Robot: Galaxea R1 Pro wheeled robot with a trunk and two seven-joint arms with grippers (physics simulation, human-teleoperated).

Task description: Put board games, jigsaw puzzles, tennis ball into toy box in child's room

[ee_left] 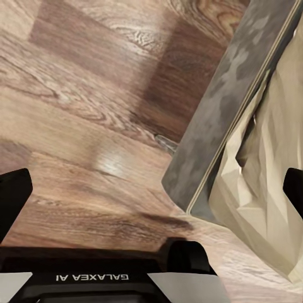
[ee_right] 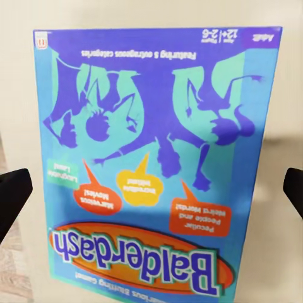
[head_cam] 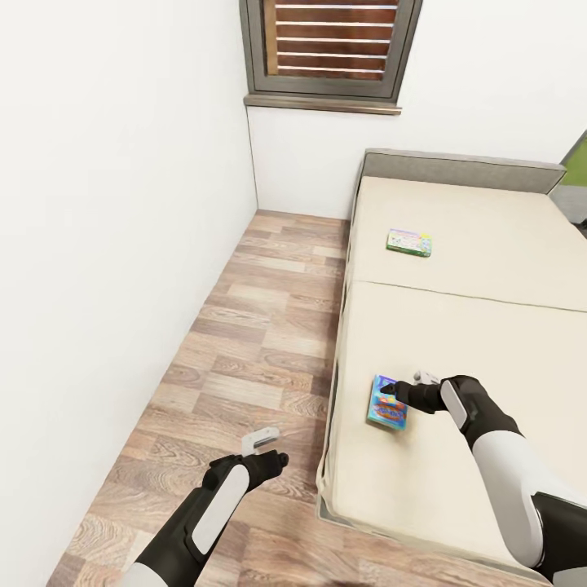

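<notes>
**Mia:** Down by us, at about seven o'clock in the head view, the left gripper (head_cam: 262,446) hangs over the wood floor (head_cam: 244,326). Its fingers look spread and hold nothing.

**Ben:** And the right gripper (head_cam: 408,390)?

**Mia:** It is low over the bed (head_cam: 489,342), right at the edge of the blue board game (head_cam: 386,403), around five o'clock. I can't see the fingertips well there. Another game box (head_cam: 409,242) lies farther up the bed, near two o'clock.

**Ben:** What does the left wrist view show?

**Mia:** Floor, and the bed's grey corner (ee_left: 221,145) with its pale cover. Dark finger tips sit at both sides, far apart.

**Ben:** And the right wrist view?

**Mia:** The blue box (ee_right: 154,158) lies flat, reading "Balderdash". Dark finger tips show at both sides, wide open, not touching it.

**Ben:** So how should it grab?

**Mia:** I think it should go down straight, put one finger on each long side, and squeeze gently. A flat box can slip, so lift slowly.
</notes>
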